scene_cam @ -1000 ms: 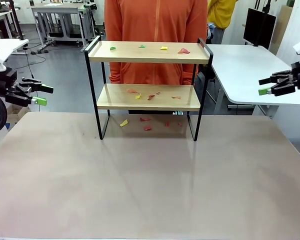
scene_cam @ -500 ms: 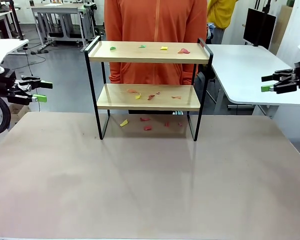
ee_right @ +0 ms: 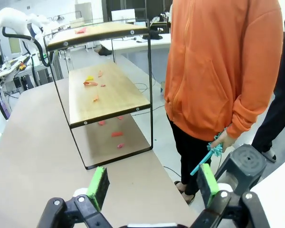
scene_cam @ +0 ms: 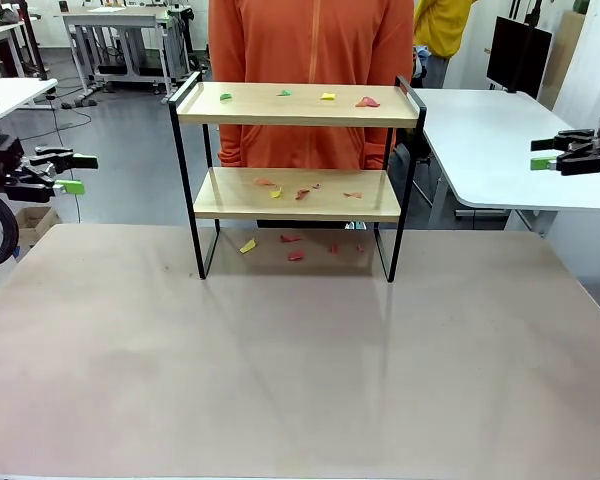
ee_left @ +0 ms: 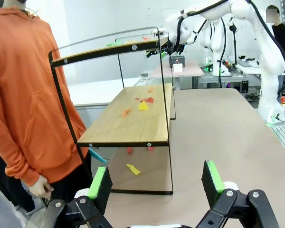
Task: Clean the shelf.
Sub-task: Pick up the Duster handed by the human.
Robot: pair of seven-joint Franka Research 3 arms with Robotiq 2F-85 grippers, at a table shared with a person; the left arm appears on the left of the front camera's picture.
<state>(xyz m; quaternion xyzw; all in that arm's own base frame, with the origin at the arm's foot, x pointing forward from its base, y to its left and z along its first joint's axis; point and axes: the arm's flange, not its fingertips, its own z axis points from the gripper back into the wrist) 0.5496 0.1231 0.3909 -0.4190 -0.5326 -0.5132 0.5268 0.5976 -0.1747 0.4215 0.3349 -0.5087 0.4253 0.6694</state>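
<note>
My left gripper (scene_cam: 78, 173) and right gripper (scene_cam: 543, 155) are black two-finger linkages with bright green pads (ee_left: 99, 182) and pale round screws (ee_left: 226, 193) at the joints. A black cable (scene_cam: 13, 228) loops at nine o'clock; my right arm (ee_left: 266, 52) is smooth white.

Person in orange hoodie (scene_cam: 310, 40), white side table (scene_cam: 490, 140)

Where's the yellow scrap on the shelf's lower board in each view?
Front: yellow scrap left of centre on the lower board of the shelf.
Left wrist: picture centre, on that board.
Right wrist: upper left, toward the board's far end.
Shared landmark: the person's orange hoodie.
</note>
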